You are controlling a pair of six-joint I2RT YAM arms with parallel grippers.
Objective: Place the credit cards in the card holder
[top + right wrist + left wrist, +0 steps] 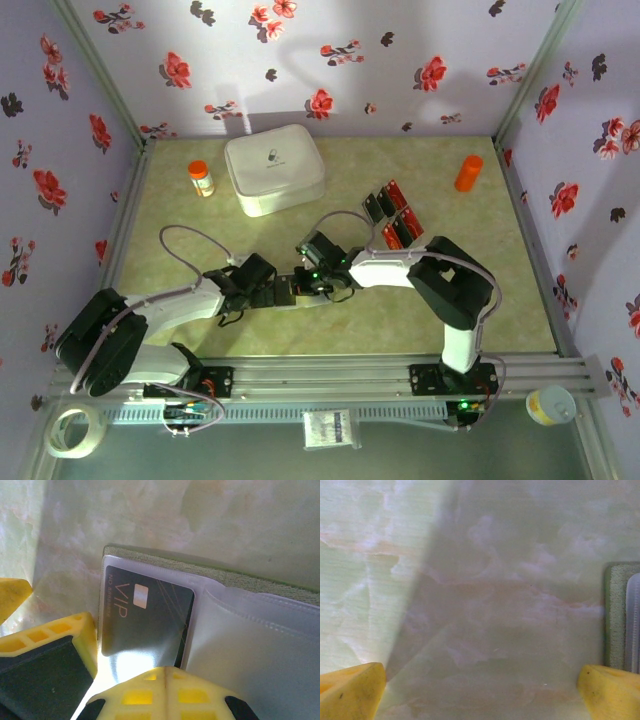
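Two states: left pincer (480,692) gaping, right pincer (165,680) closed at black card (145,615).

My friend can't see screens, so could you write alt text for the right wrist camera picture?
A black VIP card sits in a clear pocket of the olive-green card holder on a marbled table. The right arm's yellow fingers, pressed together, show at the bottom.

At the table's (520,240) back stands a box (273,170), a pill bottle (201,178) just left of it, a second bottle (468,172) far right. Loose credit cards (400,218) lie between them, nearer. The card holder (210,573) seems to lie mid-table, one card (145,615) inside it.
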